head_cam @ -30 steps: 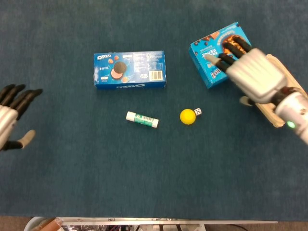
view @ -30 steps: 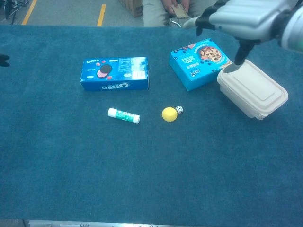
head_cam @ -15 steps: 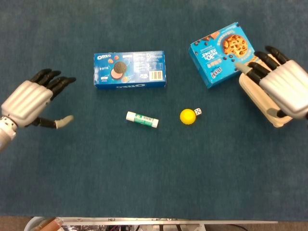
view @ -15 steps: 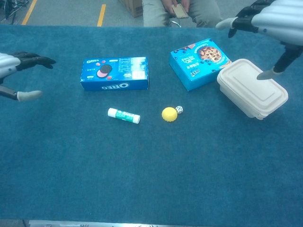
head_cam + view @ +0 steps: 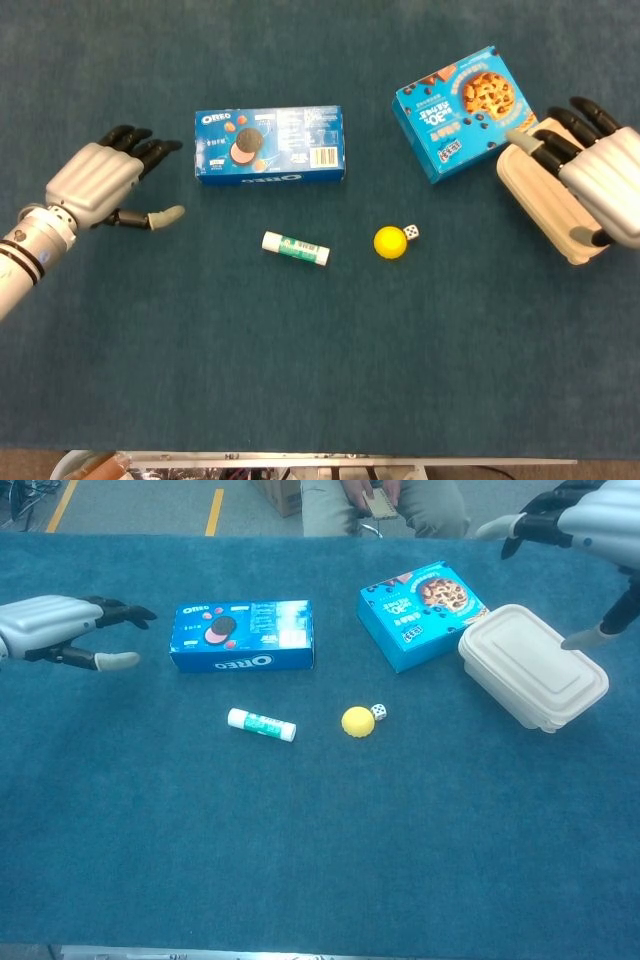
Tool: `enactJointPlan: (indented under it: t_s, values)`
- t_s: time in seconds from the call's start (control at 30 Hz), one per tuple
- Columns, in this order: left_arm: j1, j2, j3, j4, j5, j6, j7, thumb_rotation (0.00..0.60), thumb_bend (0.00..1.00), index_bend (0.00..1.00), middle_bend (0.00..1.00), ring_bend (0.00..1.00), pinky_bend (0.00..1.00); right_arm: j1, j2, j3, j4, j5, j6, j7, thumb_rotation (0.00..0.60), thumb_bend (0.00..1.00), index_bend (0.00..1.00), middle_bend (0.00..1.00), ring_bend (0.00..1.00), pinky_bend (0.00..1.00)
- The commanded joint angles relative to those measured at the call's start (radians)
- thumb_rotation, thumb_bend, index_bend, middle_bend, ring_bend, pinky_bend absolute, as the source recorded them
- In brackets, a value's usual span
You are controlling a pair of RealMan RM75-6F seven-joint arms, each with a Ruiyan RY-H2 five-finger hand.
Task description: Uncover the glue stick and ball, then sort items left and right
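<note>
Right hand [image 5: 608, 182]: cut off by the right edge in head view; only fingers and part of the palm in chest view.
Lidded container [image 5: 545, 200]: partly hidden under the right hand in head view.
Die [image 5: 411, 232]: too small to read pips.
Glue stick [image 5: 295, 248]: label print too small to read.

Even, soft overhead light; faint shadows, some glare on the Oreo box, mildly grainy throughout.
</note>
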Motion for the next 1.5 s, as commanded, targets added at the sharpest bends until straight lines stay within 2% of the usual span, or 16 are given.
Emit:
enactJointPlan:
  t_s: [0.03,0.27,0.5,1.0,1.5]
  values:
    - [-0.001,-0.003,0.009,0.009,-0.022,-0.01,0.021,0.079,0.19,0.23,0.14,0.04,0.04,-0.015,0.004,0.009,0.009,-0.017,-0.009,0.013,0.6,0.0,0.09,0.24,0.09,0.08]
    - [-0.004,-0.02,0.03,0.025,-0.067,-0.049,0.069,0.077,0.19,0.23,0.15,0.04,0.04,-0.048,0.006,0.031,0.026,-0.05,-0.023,0.047,0.6,0.0,0.09,0.24,0.09,0.08]
    - [-0.02,-0.032,0.035,-0.012,-0.071,-0.053,0.049,0.077,0.19,0.24,0.15,0.04,0.04,-0.08,0.014,0.052,0.041,-0.076,-0.029,0.077,0.6,0.0,0.09,0.24,0.09,0.08]
    - [-0.091,-0.054,0.016,-0.085,-0.085,-0.095,0.001,0.08,0.19,0.24,0.15,0.04,0.04,-0.137,0.019,0.088,0.069,-0.123,-0.032,0.13,0.6,0.0,0.09,0.24,0.09,0.08]
    - [-0.145,-0.086,-0.01,-0.109,-0.123,-0.113,0.041,0.079,0.19,0.24,0.15,0.04,0.04,-0.176,0.025,0.117,0.087,-0.166,-0.037,0.178,0.6,0.0,0.09,0.24,0.09,0.08]
